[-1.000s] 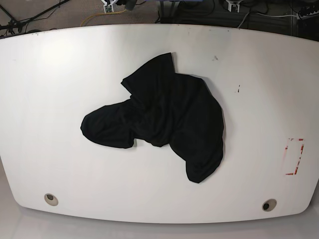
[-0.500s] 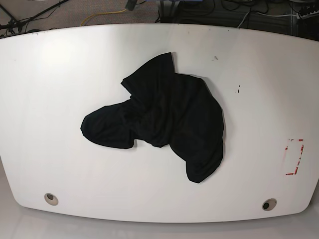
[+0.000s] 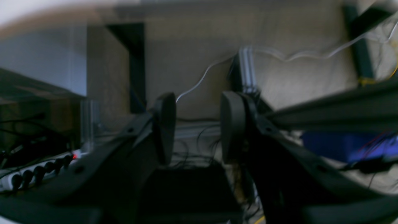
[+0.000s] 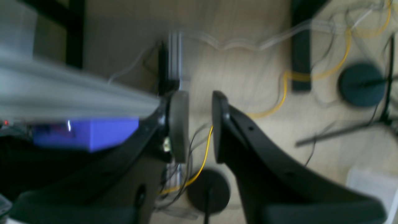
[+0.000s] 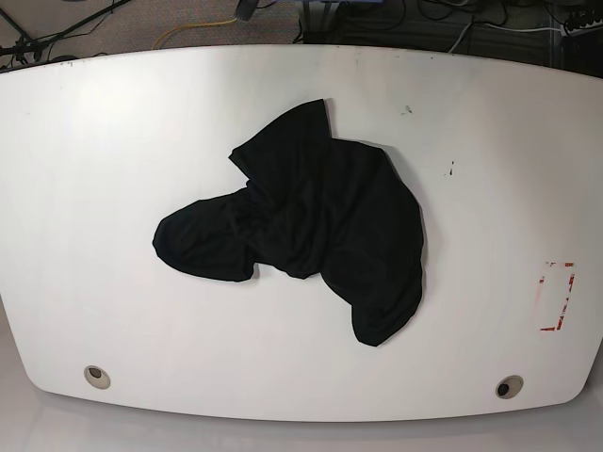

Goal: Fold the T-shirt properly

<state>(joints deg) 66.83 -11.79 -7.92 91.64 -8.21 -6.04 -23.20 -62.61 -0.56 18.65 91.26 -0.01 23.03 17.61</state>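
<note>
We see our left pincer [image 3: 198,127] moderately open, holding nothing, aimed at the floor with cables. Our right pincer [image 4: 200,126] shows a narrower gap, also empty, above a yellow cable [image 4: 279,99]. One T-shirt [image 5: 311,226] lies crumpled near the middle of the one white desk [image 5: 94,188], a lobe reaching toward 9 o'clock, another toward 5 o'clock.
</note>
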